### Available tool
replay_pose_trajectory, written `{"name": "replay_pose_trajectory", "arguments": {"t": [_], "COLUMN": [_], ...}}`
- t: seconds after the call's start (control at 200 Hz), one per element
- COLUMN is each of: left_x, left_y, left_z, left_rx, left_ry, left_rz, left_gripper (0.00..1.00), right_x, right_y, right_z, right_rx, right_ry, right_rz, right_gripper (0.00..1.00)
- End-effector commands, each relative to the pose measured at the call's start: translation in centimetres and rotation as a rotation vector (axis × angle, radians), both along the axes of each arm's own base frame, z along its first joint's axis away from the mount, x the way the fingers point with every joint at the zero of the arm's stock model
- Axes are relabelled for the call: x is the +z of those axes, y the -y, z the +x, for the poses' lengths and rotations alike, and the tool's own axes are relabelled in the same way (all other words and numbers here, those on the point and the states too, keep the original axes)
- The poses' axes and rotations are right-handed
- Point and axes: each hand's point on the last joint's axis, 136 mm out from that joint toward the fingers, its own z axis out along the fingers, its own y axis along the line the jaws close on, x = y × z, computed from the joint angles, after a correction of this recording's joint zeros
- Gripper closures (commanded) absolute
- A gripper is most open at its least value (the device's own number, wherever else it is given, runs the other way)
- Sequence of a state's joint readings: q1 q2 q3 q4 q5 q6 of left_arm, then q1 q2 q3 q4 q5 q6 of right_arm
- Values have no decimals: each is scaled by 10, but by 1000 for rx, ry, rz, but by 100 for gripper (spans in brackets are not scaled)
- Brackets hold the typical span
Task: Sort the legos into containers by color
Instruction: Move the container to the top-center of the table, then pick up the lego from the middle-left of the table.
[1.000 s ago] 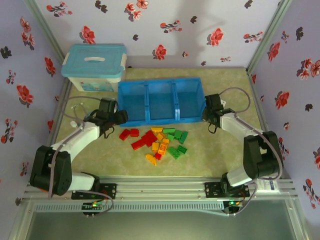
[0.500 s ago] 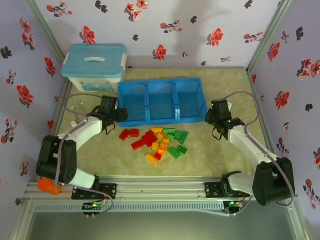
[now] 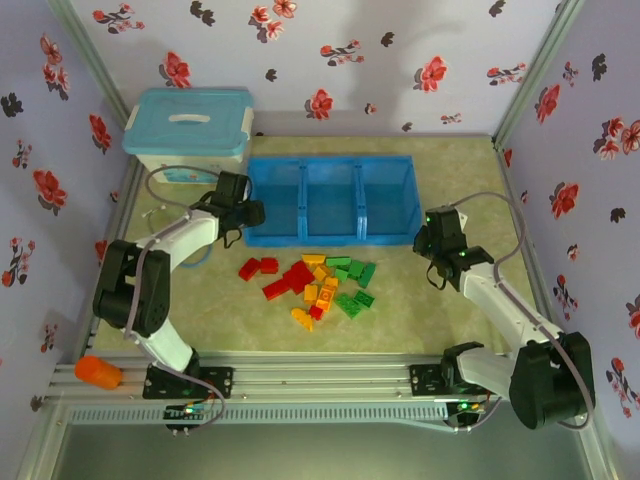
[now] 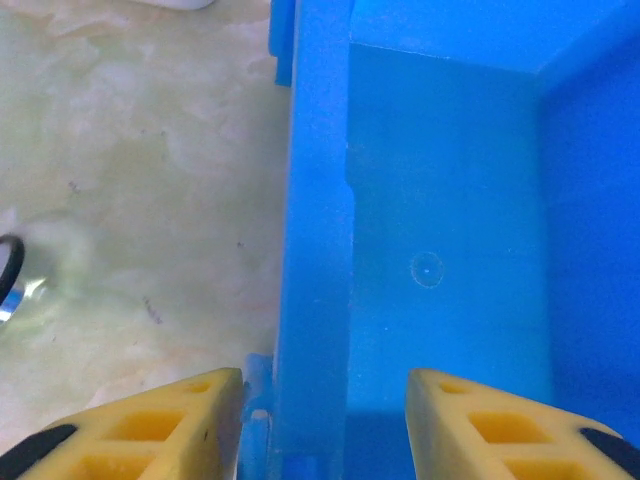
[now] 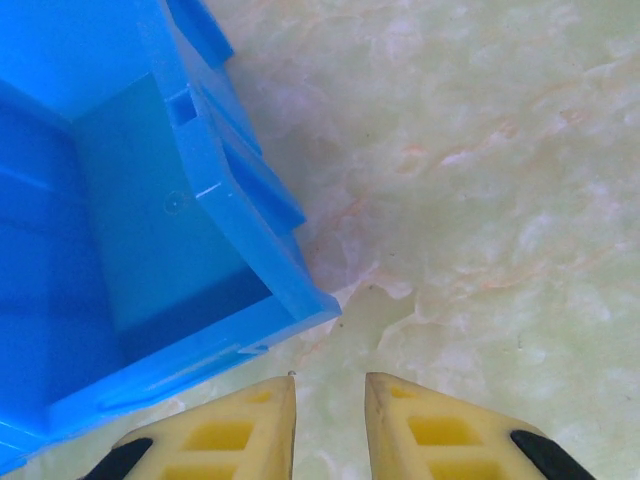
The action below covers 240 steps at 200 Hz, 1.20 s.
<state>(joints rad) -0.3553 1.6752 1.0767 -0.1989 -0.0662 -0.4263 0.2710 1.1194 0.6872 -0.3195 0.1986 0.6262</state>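
1. While the left gripper (image 4: 322,425) straddles the left wall of the tray (image 4: 320,200), jaws apart, close squarely on it.
2. The right gripper (image 5: 328,420), slightly parted and empty, sits off the tray's near right corner.
3. The legos (image 3: 318,280) lie loose near of the tray; avoid sweeping them.

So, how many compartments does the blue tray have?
3 in the blue tray, in one row: left compartment, middle compartment, right compartment. None seems hidden.
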Motion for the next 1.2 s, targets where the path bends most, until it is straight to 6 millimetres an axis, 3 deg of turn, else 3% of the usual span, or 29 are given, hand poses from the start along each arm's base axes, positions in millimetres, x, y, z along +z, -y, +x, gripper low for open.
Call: {"name": "replay_pose_trajectory", "arguments": {"t": [0.0, 0.105, 0.2, 0.26, 0.35, 0.53, 0.665, 0.815, 0.98, 1.195], "left_x": [10, 17, 24, 30, 38, 40, 17, -8, -32, -51], "left_y": [10, 7, 3, 1, -4, -20, -24, -28, -28, -20], "left_z": [11, 13, 9, 4, -8, -52, -95, -126, -138, -138], "left_rx": [-39, -19, 2, 7, 18, 76, 94, 99, 83, 36], "left_ry": [16, 31, 42, 50, 62, 44, -15, -58, -93, -165], "left_rz": [5, 11, 8, -2, -8, -34, -55, -61, -72, -52], "left_gripper": [54, 52, 33, 22, 17, 16, 20, 25, 28, 31], "right_x": [1, 3, 5, 6, 9, 13, 13, 7, -6, -14], "right_y": [2, 1, -2, -4, -5, -18, -34, -54, -64, -63], "right_z": [-5, -7, -10, -13, -17, -27, -37, -48, -57, -66], "right_rx": [-13, -3, 25, 42, 71, 141, 209, 275, 287, 281], "right_ry": [4, 9, 11, 9, 12, 14, 7, -6, -23, -30], "right_rz": [4, 7, 11, 4, -11, -1, 15, 32, 57, 66], "right_gripper": [76, 76, 73, 64, 52, 38, 33, 32, 32, 32]}}
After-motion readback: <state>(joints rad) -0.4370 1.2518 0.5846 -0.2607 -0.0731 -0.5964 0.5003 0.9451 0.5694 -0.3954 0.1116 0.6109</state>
